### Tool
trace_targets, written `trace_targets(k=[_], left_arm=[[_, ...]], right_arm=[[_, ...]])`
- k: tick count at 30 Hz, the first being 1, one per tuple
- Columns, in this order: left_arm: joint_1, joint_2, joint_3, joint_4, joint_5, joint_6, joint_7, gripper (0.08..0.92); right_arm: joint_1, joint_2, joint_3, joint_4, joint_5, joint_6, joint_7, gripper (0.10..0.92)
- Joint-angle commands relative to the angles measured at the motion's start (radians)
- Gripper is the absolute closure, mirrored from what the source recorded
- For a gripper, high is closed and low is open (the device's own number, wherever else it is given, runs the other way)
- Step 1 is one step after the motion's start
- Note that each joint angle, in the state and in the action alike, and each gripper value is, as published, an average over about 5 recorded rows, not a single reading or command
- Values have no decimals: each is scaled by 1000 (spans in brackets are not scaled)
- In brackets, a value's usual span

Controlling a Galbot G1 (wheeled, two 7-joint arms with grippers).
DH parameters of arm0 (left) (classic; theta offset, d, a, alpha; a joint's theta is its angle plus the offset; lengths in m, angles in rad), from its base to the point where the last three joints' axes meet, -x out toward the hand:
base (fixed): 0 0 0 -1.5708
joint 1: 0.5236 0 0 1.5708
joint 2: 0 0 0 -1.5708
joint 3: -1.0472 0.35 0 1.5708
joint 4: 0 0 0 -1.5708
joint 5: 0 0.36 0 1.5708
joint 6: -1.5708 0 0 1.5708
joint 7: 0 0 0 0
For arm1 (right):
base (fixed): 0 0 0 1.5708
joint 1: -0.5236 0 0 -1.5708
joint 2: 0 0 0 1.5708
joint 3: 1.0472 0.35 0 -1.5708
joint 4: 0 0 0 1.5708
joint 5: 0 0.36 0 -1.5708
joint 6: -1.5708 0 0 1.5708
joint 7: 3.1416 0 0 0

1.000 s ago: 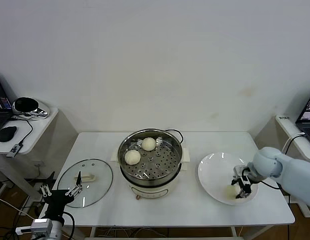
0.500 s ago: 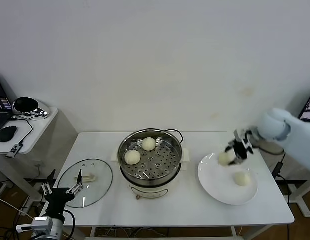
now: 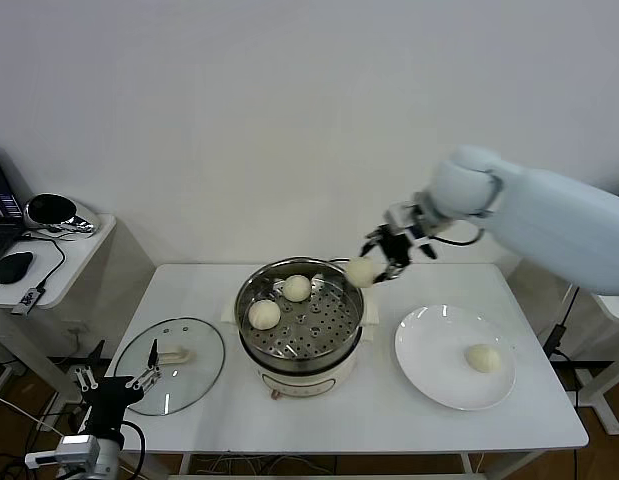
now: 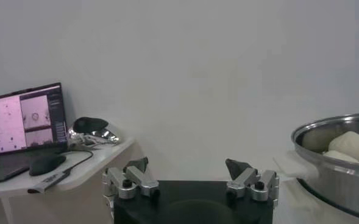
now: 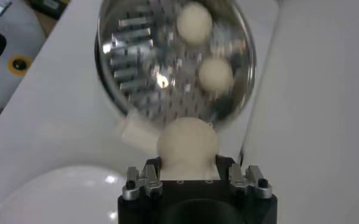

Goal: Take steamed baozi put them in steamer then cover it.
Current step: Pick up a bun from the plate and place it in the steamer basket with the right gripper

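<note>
1. My right gripper (image 3: 382,262) is clamped on a steamed baozi (image 3: 361,271), holding it in the air just over the right rim of the steamer (image 3: 351,325). Two baozi already sit on the perforated tray: one toward the back (image 3: 297,288), one toward the left (image 3: 264,314). A fourth baozi (image 3: 482,357) waits on the white plate (image 3: 421,365) to the right of the pot.

2. To do this step well, I judge I should carry the bun further in over the bare right or front part of the tray, well apart from the two already there, then come down low before letting go, so that it does not drop or roll. The bun looks soft, so I should grip no harder than I need.

3. The risk I see is knocking the steel rim or the cream side handle on the way in, so I should keep height until I am past the rim.

4. My left gripper (image 3: 117,386) hangs parked in the air at the table's front left corner, fingers spread and empty, just in front of the glass lid (image 3: 171,351) lying flat on the table.

5. The right wrist view shows what the head view cannot: the bun (image 5: 188,145) seated between my fingers, with the tray's free holes beyond it. The left wrist view adds only the pot wall (image 4: 337,173) side-on and a laptop (image 4: 25,120) on the side table.
</note>
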Motion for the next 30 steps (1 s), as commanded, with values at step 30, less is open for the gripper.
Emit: trace_targets(k=[30], left_arm=[[7, -13, -13, -4, -1, -2, -1, 177]], right_arm=[[-82, 293, -188, -67, -298, 407, 42, 437]])
